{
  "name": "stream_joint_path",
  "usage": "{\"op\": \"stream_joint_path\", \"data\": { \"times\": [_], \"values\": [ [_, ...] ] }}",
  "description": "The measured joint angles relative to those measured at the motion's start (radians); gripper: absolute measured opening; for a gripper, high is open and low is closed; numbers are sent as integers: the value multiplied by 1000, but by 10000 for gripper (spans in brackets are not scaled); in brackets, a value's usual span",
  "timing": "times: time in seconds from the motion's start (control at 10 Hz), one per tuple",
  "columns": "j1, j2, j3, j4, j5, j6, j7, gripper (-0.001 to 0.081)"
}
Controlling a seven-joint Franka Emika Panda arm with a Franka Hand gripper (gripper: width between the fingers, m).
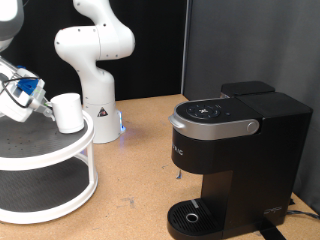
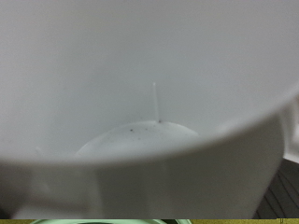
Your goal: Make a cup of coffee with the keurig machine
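The gripper is sitting at the exterior view's left, above the top shelf of a round white two-level stand. It is reaching in from the left edge, with blue parts and cables showing around it. The cup is standing upright on that top shelf, and the gripper is touching its left side, near the rim. It looks like the fingers are clamping on the cup's wall, but the exterior view is too small to be sure, so I cannot tell if they are apart or together.

In the wrist view the cup is filling almost the whole picture: its white inside wall is very near the camera, and its round bottom is showing below the middle with some small dark specks on it.

The keurig machine is standing on the brown table at the exterior view's right, well apart from the cup, with its lid down and its round drip tray bare. A white robot base is standing behind the stand.
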Motion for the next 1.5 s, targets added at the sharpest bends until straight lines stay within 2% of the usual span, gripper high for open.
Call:
{"op": "stream_joint_path", "data": {
  "times": [0.3,0.5,1.0,1.3,1.5],
  "values": [
    [-18,-24,9,8,0,-13,42,72],
    [-37,-61,27,29,-1,-61,88,72],
    [-83,-150,119,60,-18,-132,220,72],
    [-82,-147,117,47,35,-124,224,72],
    [-70,-147,131,24,115,-57,238,72]
  ]
}}
